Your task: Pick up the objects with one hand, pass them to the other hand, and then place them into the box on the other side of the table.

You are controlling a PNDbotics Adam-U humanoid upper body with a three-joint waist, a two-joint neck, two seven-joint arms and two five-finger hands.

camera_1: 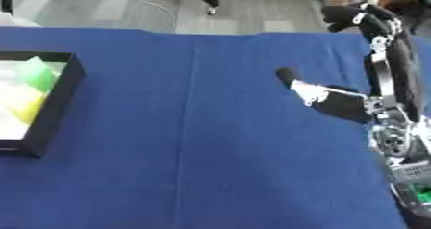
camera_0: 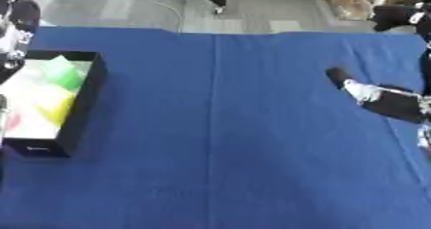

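Note:
A black box [camera_0: 84,103] stands at the table's left side. Inside it lie green, yellow and pale items [camera_0: 52,86]. My right hand [camera_1: 324,100] reaches in from the right, high over the blue cloth, with its fingers [camera_1: 288,75] stretched toward the left and nothing in them. No loose object shows on the cloth near it. Black and silver parts of my left arm [camera_0: 17,33] show at the left edge, by the box's far corner, and the hand itself is in view there.
The blue cloth [camera_0: 219,141] covers the whole table. The right arm's silver links [camera_1: 391,79] run along the right edge. Grey floor, a cable and chair legs lie beyond the far edge.

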